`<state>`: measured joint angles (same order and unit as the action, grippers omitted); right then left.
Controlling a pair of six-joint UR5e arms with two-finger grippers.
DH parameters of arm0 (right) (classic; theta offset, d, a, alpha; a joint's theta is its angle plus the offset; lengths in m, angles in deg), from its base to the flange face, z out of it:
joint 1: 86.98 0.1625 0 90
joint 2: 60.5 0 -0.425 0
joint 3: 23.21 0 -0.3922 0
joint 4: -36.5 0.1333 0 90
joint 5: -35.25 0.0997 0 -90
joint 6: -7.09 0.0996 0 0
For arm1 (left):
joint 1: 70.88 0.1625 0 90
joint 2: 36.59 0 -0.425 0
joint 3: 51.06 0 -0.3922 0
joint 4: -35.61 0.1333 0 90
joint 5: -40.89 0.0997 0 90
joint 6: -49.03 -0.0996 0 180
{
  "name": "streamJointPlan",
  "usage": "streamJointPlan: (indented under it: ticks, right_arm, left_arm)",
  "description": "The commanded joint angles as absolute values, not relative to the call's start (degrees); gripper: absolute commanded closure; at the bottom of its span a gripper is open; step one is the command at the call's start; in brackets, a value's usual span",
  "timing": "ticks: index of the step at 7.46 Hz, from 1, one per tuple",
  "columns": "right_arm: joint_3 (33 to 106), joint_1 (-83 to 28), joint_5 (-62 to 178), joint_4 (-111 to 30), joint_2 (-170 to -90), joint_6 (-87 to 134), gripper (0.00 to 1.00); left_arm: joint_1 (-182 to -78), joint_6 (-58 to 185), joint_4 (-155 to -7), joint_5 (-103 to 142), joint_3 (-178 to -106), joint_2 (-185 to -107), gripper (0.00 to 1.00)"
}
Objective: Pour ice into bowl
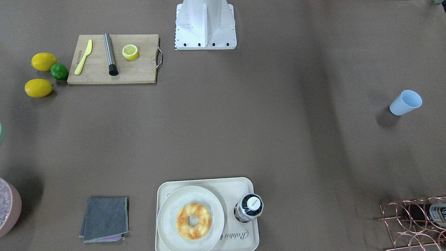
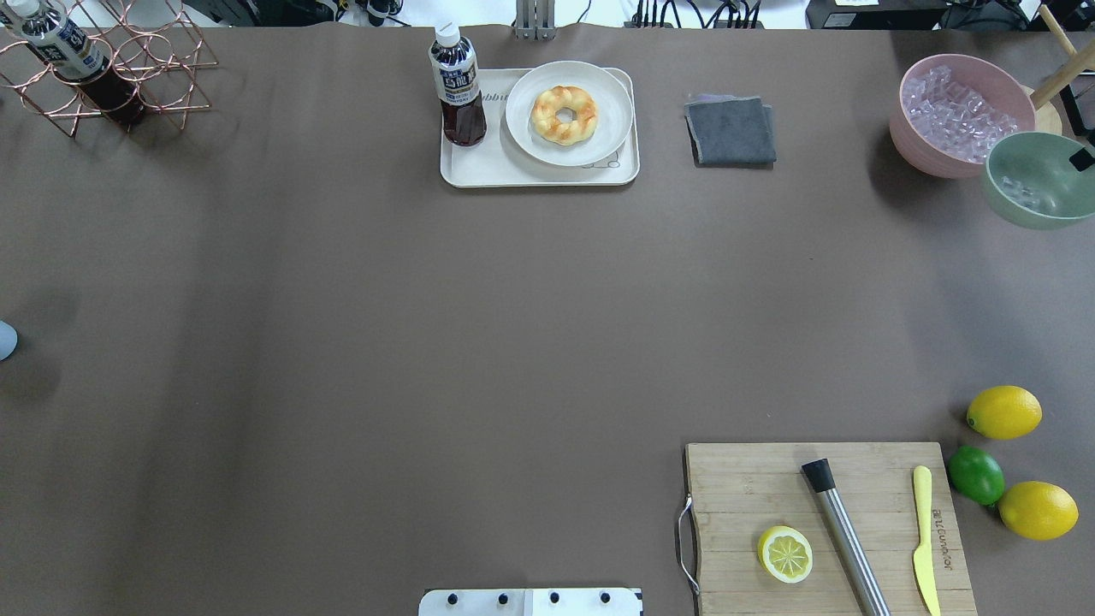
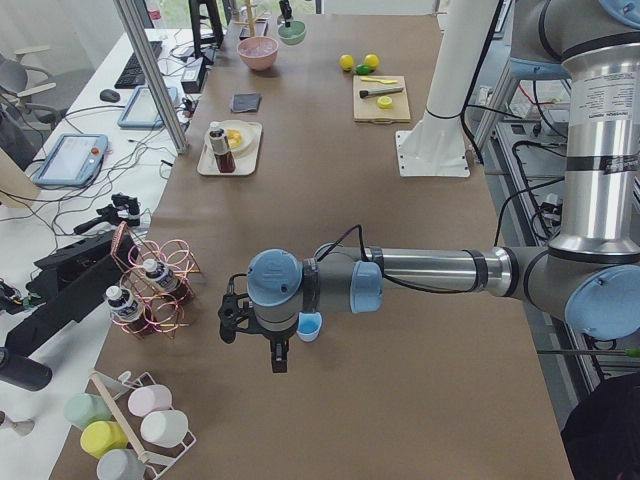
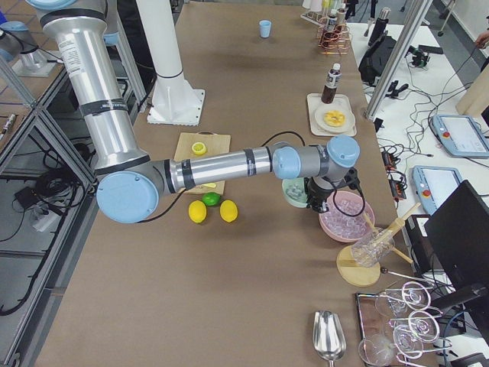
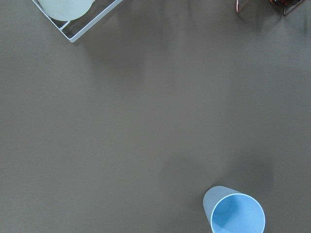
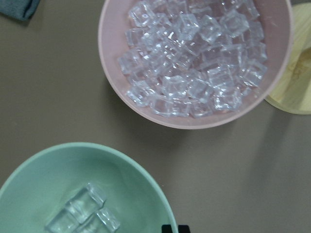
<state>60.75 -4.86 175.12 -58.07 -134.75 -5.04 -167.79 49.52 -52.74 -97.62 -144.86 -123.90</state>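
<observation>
Your left arm [image 3: 430,270] stretches level across the middle of the left side view. Its wrist is bent so the left gripper [image 3: 277,352] points straight down, and you cannot tell how its jaws stand. Your right arm [image 4: 221,164] reaches level toward the centre right of the right side view. There the right gripper [image 4: 318,203] points down, its fingers [image 2: 1082,158] pinched on the rim of the bowl [image 6: 73,170].
</observation>
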Motion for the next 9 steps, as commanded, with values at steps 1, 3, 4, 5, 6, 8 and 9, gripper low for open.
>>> streamJointPlan:
  ticks: [1,3,4,5,6,8,9]
  right_arm:
    - [55.73,-2.26,176.14,-47.22,-139.84,-6.80,1.00]
    - [52.13,-2.34,176.14,-42.27,-140.74,-6.54,1.00]
    - [51.07,-2.34,176.14,-40.33,-140.91,-4.97,1.00]
    - [50.19,-2.43,176.06,-38.14,-141.35,-3.21,1.00]
    - [49.83,-2.61,176.06,-35.16,-142.14,0.02,1.00]
    - [51.32,-3.13,176.06,-31.88,-145.04,5.75,1.00]
    - [50.89,-3.22,176.06,-31.53,-145.92,6.03,1.00]
  left_arm:
    - [-167.64,49.20,-53.25,-97.45,-144.14,-123.08,0.03]
    - [-167.56,49.20,-53.25,-97.53,-143.87,-123.16,0.03]
    - [-167.64,49.20,-53.16,-97.53,-144.04,-123.08,0.03]
    - [-167.64,49.20,-53.16,-97.53,-143.96,-123.08,0.03]
    - [-167.64,49.20,-53.16,-97.53,-143.96,-123.08,0.03]
    - [-167.64,49.29,-53.07,-97.53,-144.04,-123.08,0.03]
    - [-167.64,49.29,-53.07,-97.53,-144.04,-123.08,0.03]
